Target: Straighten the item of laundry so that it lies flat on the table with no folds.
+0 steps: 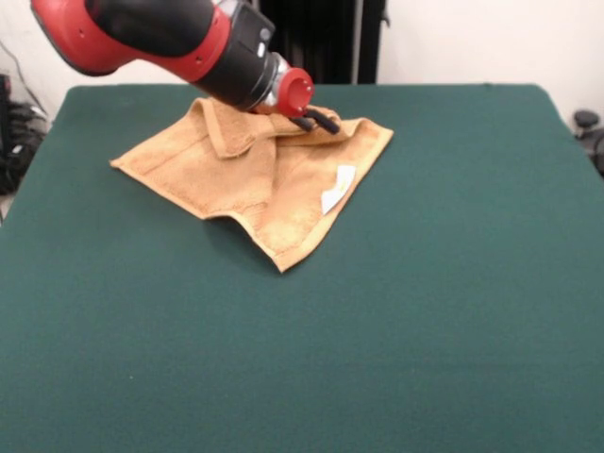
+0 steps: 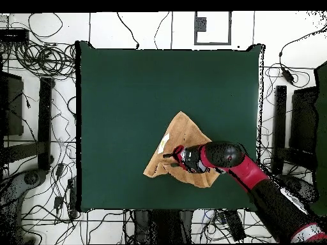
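The tan-orange towel (image 1: 274, 179) lies crumpled on the far middle of the dark green table (image 1: 425, 283). One corner points toward the camera and a raised fold runs along its far side. Its white care tag (image 1: 337, 187) faces up near the right edge. My gripper (image 1: 319, 121) is low at the towel's far edge, tilted to the right, and is fully open there. In the overhead view the towel (image 2: 185, 131) lies near the table's (image 2: 121, 96) bottom edge, right of centre. There the gripper (image 2: 168, 155) is over the towel's lower left part.
The red and black arm (image 1: 160, 38) slants over the towel's far left part and hides some of it. Cables and stands (image 2: 38, 127) surround the table on the floor. Green tabletop extends widely on all sides of the towel but the far one.
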